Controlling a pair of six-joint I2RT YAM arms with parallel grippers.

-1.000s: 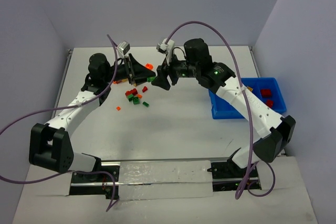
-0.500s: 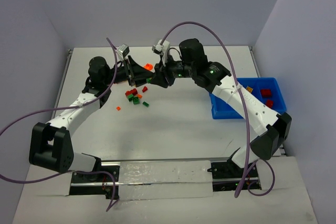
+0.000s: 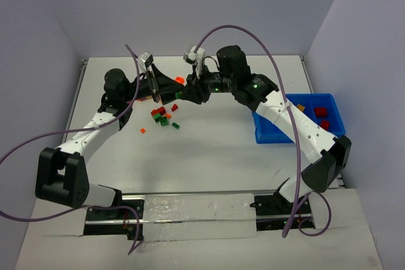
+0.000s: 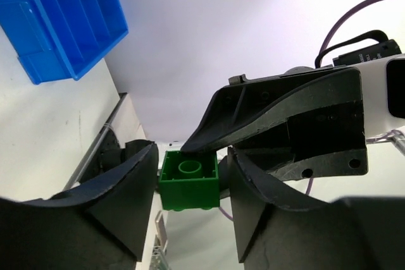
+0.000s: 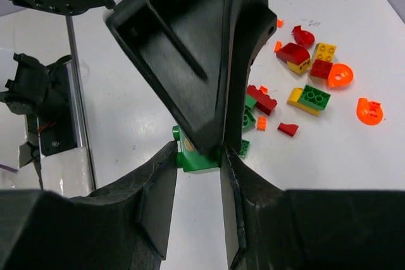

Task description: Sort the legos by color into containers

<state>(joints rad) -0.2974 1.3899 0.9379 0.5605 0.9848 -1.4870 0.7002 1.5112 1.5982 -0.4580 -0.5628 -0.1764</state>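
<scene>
Near the upper middle of the top view, the 2 claws meet over the white tabletop (image 3: 215,150). The right claw (image 5: 197,150) pinches a small green square plastic brick (image 4: 188,184), a round stud showing on it, between matte black wedge-shaped fingers (image 5: 158,194). The left claw (image 4: 191,159) flanks the same brick, slightly spread, with a thin gap on 1 side. Loose glossy red, yellow, green and orange bricks (image 5: 307,61) lie at the upper right of the right wrist view. The shallow bright-blue plastic bin (image 3: 269,132) sits at the right edge of the top view.
</scene>
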